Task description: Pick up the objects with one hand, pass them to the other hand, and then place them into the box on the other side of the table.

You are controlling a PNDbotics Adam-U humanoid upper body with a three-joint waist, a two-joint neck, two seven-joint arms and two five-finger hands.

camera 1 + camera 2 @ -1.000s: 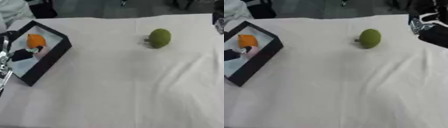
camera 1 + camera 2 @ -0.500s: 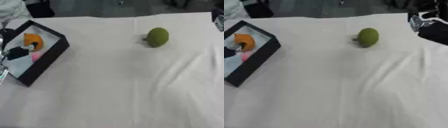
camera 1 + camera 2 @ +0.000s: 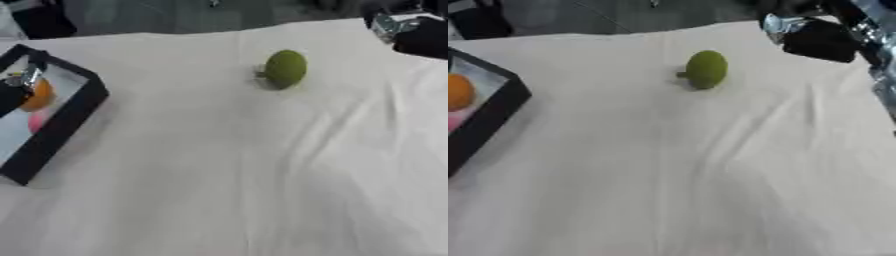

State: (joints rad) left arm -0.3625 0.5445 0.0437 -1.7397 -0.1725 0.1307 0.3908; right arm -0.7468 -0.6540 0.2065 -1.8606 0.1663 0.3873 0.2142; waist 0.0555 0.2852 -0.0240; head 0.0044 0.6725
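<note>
At the left edge of the frame the box lies askew on the counter, a shallow black-walled tray with a pale floor, set there as the drop-off for the task. Inside it sit an orange round thing and, just below it, something pink; both look smooth, and being in the box they are likely already delivered. The left hand shows as a dark shape with a silver part over the box's far-left corner, beside the orange thing; whether its fingers are straight or curled I cannot tell. In the upper middle rests the green fruit, rounded, matt, with a short stub toward its left, alone on the cloth and well apart from the box, so it seems the next thing to pick up. The cloth is white and softly creased, folds running down the right half. At the upper right the right hand, black with silver, hovers near the counter's far edge, nearer the fruit than the left; its finger state cannot be told either.
</note>
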